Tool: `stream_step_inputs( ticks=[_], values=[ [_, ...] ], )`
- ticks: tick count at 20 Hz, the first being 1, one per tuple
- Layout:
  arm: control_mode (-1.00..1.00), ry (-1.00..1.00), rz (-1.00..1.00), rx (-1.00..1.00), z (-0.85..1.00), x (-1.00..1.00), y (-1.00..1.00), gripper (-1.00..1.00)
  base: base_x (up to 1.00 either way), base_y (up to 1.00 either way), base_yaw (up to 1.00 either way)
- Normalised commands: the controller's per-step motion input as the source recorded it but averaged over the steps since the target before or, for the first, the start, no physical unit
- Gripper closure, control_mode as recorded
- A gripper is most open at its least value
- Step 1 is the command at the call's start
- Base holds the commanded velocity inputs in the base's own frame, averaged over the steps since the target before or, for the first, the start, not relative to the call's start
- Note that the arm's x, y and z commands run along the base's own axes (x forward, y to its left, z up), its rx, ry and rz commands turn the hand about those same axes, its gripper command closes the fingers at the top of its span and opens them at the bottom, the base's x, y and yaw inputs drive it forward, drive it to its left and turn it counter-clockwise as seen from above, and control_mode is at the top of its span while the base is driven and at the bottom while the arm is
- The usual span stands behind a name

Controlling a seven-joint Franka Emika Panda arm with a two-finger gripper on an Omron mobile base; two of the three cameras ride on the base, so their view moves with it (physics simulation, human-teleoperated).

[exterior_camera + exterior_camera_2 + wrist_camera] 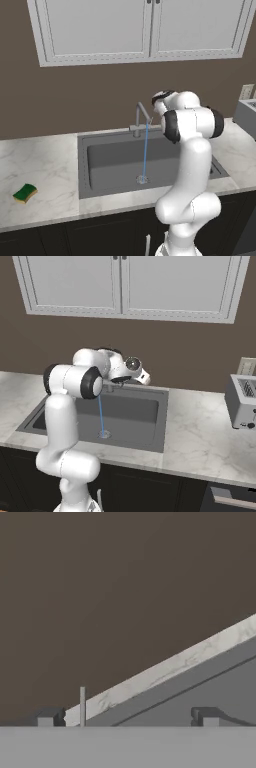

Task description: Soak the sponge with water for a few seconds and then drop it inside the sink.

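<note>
The sponge [25, 192], green on top and yellow below, lies on the marble counter left of the sink [110, 165], far from the arm. Water [145, 150] falls in a thin blue stream from the grey faucet [141, 116] onto the round drain [142, 179]. My hand [131, 368] is raised over the back of the sink [135, 416], near the faucet, and faces the brown wall. In the hand view my gripper [127, 717] is open, its two fingertips [50, 717] far apart with nothing between them. A thin grey rod [82, 706] stands near the left tip.
A silver toaster [243, 401] stands on the counter to the right of the sink, below a wall outlet [246, 366]. White upper cabinets [145, 27] hang above. The marble counter [200, 431] runs along both sides of the basin.
</note>
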Motion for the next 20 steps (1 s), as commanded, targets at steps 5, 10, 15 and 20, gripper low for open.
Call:
stream_step_inputs(
  ticks=[5, 10, 15, 20],
  values=[
    [-1.0, 0.16, -0.04, 0.01, 0.28, -0.07, -0.45, -1.0, 0.0, 0.0, 0.0],
    [-1.0, 0.06, -0.04, 0.05, 0.08, -0.22, -0.38, -1.0, 0.0, 0.0, 0.0],
    [-1.0, -0.03, 0.0, 0.07, -0.02, -0.8, -0.08, -1.0, 0.0, 0.0, 0.0],
    [-1.0, -0.08, 0.0, 0.04, -0.03, -0.9, -0.01, -1.0, 0.0, 0.0, 0.0]
  ],
)
